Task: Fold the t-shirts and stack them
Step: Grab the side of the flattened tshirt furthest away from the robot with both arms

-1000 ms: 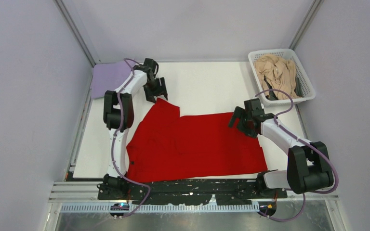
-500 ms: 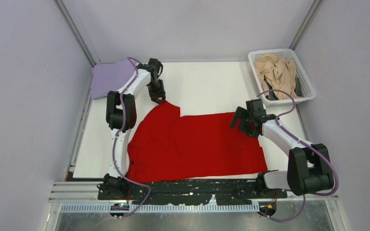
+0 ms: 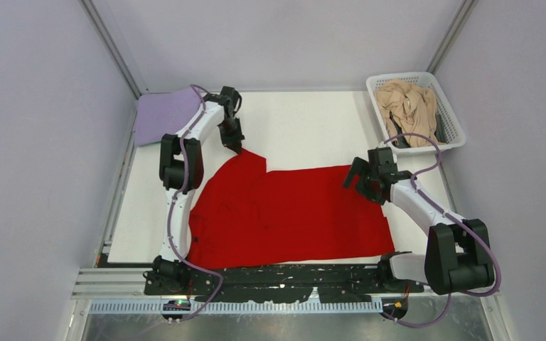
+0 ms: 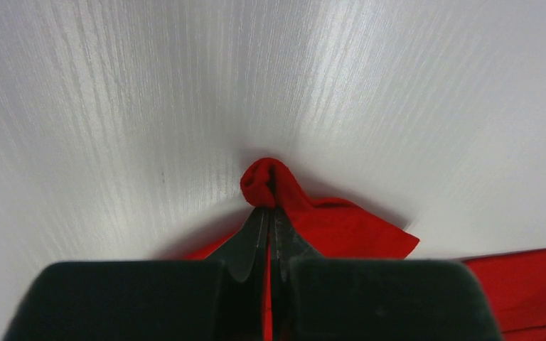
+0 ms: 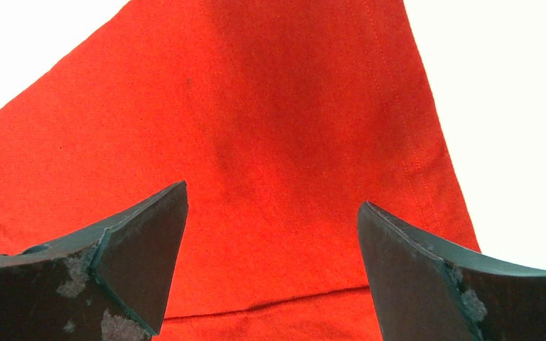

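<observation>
Red t-shirt (image 3: pixel 284 209): spread flat and wide over the middle of the white table (image 3: pixel 306 121), near edge right by the arm bases, one short sleeve poking out at the far left.

Left gripper (image 4: pixel 270 213): a second ago open and just above that sleeve tip; now down on it, fingers pressed together with a small bunch of red cloth pinched between them; so, most likely, first grab done and sleeve ready to be lifted and folded in.

Right gripper (image 5: pixel 274 206): moved only a little, out toward the far right corner of the shirt; fingers wide apart, nothing held, red cloth right below; not yet gripping, so probably next to close on that corner.

Edges: right side hem straight, with bare white table just past it in the right wrist view; far edge steps down just right of the sleeve, then straight across to the right gripper; left side a bit slanted.

Room: a big bare patch of table past the far edge, good for swinging cloth over; lavender t-shirt (image 3: pixel 162 114) lying flat at the far left corner, near the left arm, so careful there; basket (image 3: pixel 455 121) with the beige t-shirt (image 3: pixel 405 106) bunched inside at the far right corner, near the right arm's cable.
</observation>
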`<state>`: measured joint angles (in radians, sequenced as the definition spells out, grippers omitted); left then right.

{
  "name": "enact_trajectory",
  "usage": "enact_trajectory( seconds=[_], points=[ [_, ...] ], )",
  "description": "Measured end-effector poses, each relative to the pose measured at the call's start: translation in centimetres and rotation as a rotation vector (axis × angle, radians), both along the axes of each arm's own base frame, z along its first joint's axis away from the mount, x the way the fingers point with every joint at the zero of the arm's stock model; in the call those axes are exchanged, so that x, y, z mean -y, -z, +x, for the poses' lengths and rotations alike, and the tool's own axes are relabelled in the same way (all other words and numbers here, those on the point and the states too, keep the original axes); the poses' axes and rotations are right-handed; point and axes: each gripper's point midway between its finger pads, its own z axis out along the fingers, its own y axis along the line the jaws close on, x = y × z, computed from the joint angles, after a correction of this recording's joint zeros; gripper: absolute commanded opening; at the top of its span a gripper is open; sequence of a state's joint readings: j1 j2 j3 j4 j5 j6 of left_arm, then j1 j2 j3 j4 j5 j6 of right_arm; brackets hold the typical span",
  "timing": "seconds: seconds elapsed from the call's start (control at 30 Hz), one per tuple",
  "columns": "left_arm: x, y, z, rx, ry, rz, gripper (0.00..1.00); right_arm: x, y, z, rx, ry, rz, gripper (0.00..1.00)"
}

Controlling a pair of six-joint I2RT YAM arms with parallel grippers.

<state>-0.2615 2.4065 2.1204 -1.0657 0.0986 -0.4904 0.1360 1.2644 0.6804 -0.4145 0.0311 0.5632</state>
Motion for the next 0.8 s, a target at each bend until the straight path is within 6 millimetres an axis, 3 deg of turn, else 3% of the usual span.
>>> enact_trajectory(
  seconds=[0.33, 0.57, 0.7, 0.8],
  points=[
    [0.2, -0.4, -0.7, 0.033, 0.072, 0.029, 0.0, 1.7, -1.0, 1.0, 0.02, 0.04, -0.041, 0.98],
    [1.9, -4.9, -1.2, 0.17, 0.162, 0.029, 0.0, 3.5, -3.8, 7.3, 0.089, 0.106, -0.148, 0.96],
    [2.6, -7.5, -1.3, 0.249, 0.199, 0.03, 0.0, 4.5, -3.7, 10.6, 0.086, 0.136, -0.212, 0.87],
    [2.5, -7.9, -1.7, 0.274, 0.219, 0.048, 0.0, 5.0, -2.8, 12.9, 0.063, 0.136, -0.254, 0.81]
  ],
)
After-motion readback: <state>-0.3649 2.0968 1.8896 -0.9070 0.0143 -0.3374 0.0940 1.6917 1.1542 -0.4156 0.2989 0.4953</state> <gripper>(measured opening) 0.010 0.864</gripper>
